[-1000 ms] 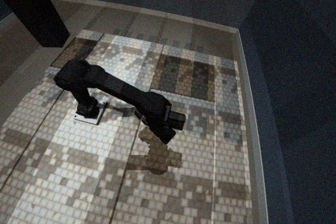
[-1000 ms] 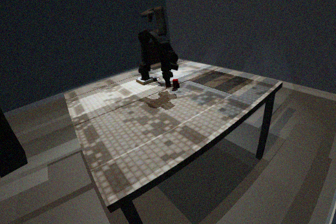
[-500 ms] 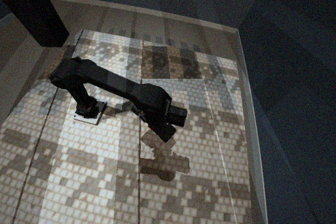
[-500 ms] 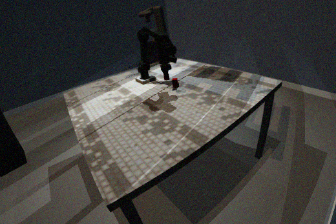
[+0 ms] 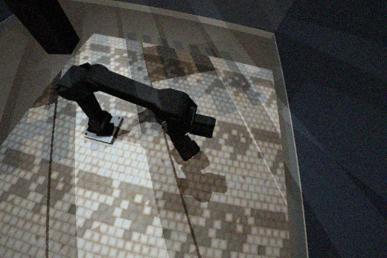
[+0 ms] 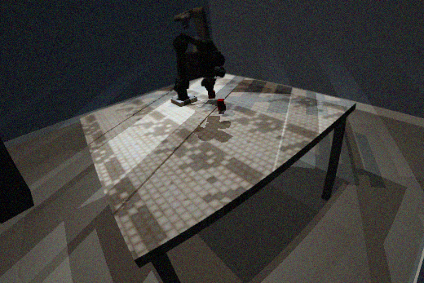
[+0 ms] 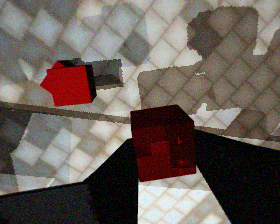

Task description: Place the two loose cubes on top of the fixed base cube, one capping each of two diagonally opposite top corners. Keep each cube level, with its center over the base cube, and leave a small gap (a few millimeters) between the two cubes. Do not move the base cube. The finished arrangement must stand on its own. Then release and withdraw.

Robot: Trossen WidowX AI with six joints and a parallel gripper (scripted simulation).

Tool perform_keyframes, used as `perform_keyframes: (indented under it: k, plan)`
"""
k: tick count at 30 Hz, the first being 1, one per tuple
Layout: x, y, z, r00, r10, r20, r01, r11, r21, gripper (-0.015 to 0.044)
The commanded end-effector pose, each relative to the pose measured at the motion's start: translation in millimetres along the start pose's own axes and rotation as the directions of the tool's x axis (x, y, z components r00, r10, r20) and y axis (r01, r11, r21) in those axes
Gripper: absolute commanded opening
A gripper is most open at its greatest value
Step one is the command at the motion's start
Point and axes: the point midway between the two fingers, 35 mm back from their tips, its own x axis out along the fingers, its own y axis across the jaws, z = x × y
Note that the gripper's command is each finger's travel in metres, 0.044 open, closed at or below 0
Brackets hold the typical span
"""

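My gripper [image 7: 160,140] [image 6: 211,93] [image 5: 189,149] is shut on a dark red cube [image 7: 161,129], which it holds above the tiled table [image 5: 112,209] [image 6: 183,188]. The cube sits level between the two dark fingers in the wrist view. A second red cube [image 7: 69,84] [image 6: 221,103] stands on a third cube, up and to the left of the held one in the wrist view and just right of the gripper in the exterior view. In the top view the arm hides all three cubes. I see the third cube's red corners under the second in the wrist view.
The arm's base plate [image 5: 105,134] [image 6: 184,100] is fixed near the table's back. A dark pillar [image 5: 37,12] stands off the table at the back left. The table's right edge [image 5: 294,157] runs well clear of the gripper.
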Motion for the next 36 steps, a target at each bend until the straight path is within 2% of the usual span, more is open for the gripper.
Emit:
perform_keyframes:
  k: [1, 17, 36]
  plan:
    - [1.2, 8.0, 3.1, 1.000, 0.003, -0.002, -0.002, 0.993, 0.117, 0.0105]
    - [4.2, 36.3, 17.4, 1.000, 0.005, -0.001, -0.004, 0.839, 0.543, 0.0105]
    - [8.0, 70.7, 29.8, 1.000, 0.009, 0.001, -0.004, 0.438, 0.899, 0.0105]
